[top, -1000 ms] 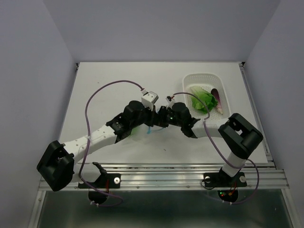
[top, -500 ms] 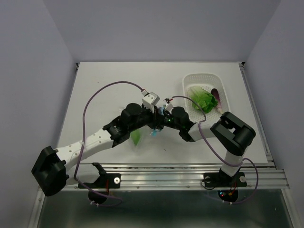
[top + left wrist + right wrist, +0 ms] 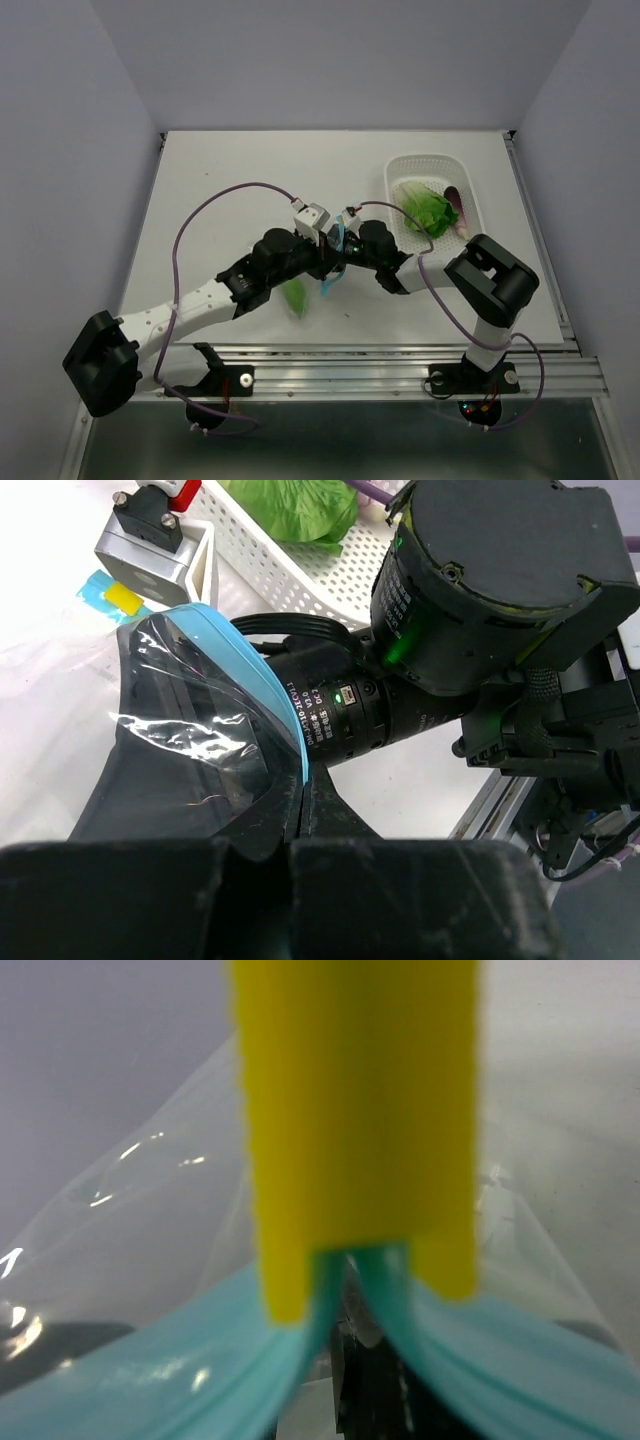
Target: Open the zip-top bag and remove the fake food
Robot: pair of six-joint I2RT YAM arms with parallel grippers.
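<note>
White table point(image 3: 220, 180); left claw point(image 3: 300, 815) tight on zip-top bag point(image 3: 195, 730)

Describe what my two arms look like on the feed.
The left arm and right arm match: bulky black joint housings, white links, a white camera block at the wrist and a thin, looping purple cable. The right arm's black barrel shows small green lights and white lettering. The left tool has matte black fingers.

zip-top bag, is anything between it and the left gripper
Nothing visible does. The left gripper is shut on the zip-top bag, pinching it at the blue zip strip.
</note>
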